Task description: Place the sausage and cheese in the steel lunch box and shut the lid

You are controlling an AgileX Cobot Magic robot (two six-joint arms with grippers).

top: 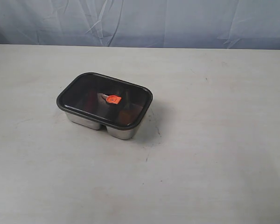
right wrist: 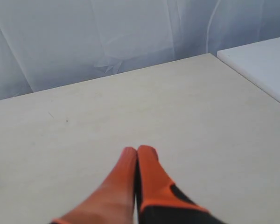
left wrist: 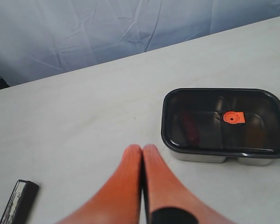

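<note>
The steel lunch box [top: 88,122] [left wrist: 210,157] stands near the middle of the table, covered by the dark translucent lid [top: 91,91] [left wrist: 200,121] with its orange-red centre valve [top: 113,99] [left wrist: 233,117]. Through the lid a dim red shape, likely the sausage [left wrist: 190,128], shows in the larger compartment, and a faint orange-brown shape, likely the cheese [left wrist: 255,133], in the smaller one. My left gripper [left wrist: 142,148] is shut and empty, short of the box. My right gripper [right wrist: 137,150] is shut and empty over bare table. Neither gripper shows in the exterior view.
A dark flat bar with a pale face [left wrist: 17,201] lies on the table near my left gripper. A second white surface [right wrist: 261,65] adjoins the table beyond my right gripper. Blue-grey cloth [top: 140,21] hangs behind the table's far edge.
</note>
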